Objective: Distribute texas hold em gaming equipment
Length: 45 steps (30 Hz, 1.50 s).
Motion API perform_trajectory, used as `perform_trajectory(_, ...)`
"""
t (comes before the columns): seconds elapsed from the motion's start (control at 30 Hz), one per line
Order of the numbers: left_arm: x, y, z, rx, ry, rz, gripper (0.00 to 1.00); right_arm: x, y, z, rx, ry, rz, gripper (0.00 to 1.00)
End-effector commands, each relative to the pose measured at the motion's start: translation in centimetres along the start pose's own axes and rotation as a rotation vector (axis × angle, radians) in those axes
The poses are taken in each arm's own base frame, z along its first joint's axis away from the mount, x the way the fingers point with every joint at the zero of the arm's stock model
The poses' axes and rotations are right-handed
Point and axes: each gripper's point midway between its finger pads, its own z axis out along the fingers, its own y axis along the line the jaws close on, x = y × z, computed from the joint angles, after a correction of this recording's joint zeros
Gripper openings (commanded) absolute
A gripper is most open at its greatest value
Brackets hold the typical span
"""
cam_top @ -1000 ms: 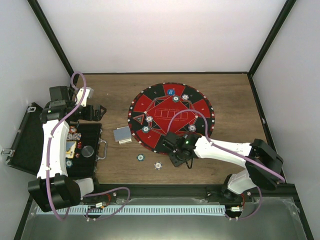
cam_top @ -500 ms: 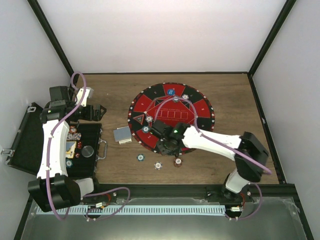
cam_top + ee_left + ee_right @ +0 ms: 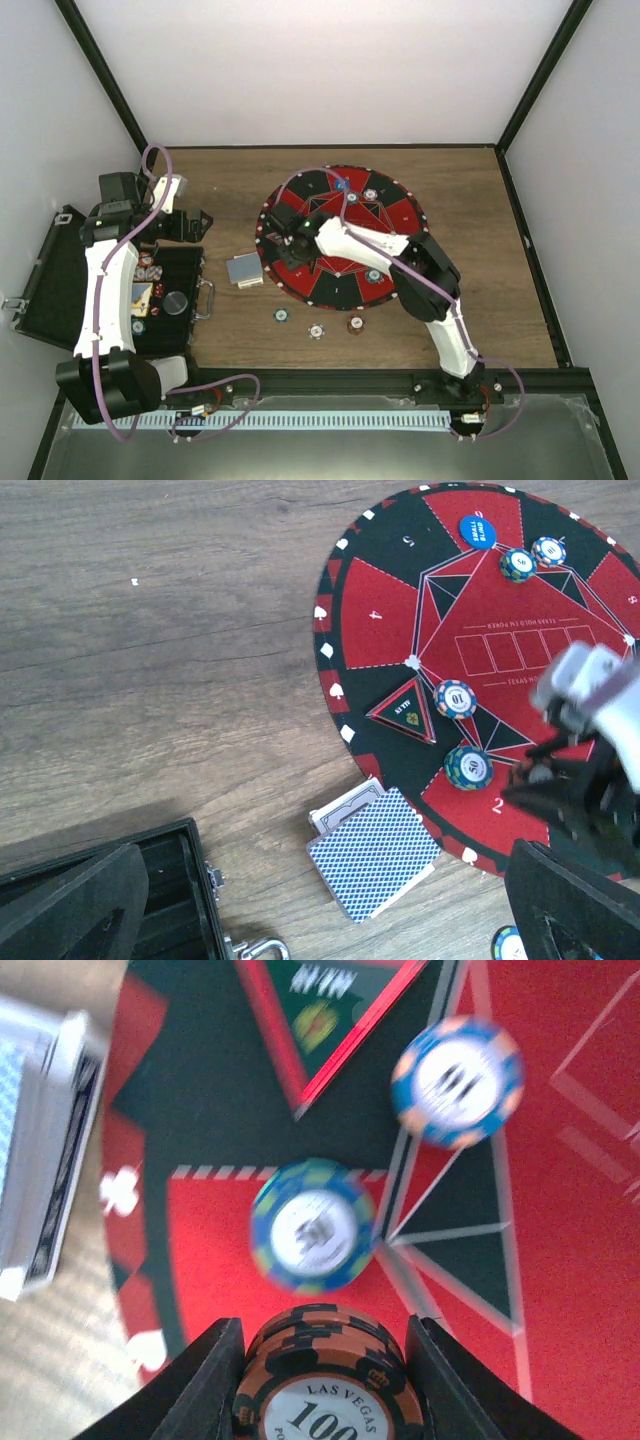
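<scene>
The orange 100 chip point(image 3: 325, 1385), bottom centre of the right wrist frame, sits clamped by its striped rim in the right pincer point(image 3: 325, 1360) over the red mat point(image 3: 600, 1260): likely light, rigid, slippery-edged. Left pincer point(image 3: 198, 221), upper left, gapes wide.

Looks like a robotics lab cell, not anybody's game room. The wooden table point(image 3: 230, 190) is boxed in, with plain white panels point(image 3: 320, 70) behind it and on both sides, held by black posts point(image 3: 105, 85) at the corners. Two white arms point(image 3: 105, 290) are bolted at the table's near edge. Purple cables point(image 3: 150, 152) loop off them, and a slotted metal rail point(image 3: 320, 420) runs just in front of that edge. The only homey bits are a poker mat point(image 3: 340, 290) and chips point(image 3: 315, 331) on the table, plus a black case point(image 3: 45, 290) at its left edge.
</scene>
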Motion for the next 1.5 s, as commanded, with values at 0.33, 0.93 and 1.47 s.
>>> perform_trajectory(0.33, -0.5, 0.0, -0.2, 0.006, -0.008, 0.009, 1.0, -9.9, -9.2, 1.0, 0.046, -0.134, 0.135, 0.2)
perform_trajectory(0.93, -0.2, 0.3, 0.3, 0.003, 0.004, 0.012, 1.0, -10.4, -8.9, 8.6, 0.012, -0.074, 0.139, 0.19)
perform_trajectory(1.47, 0.0, 0.2, 0.2, 0.005, 0.003, 0.007, 1.0, -11.9, -9.3, 6.1, 0.034, -0.099, 0.11, 0.56)
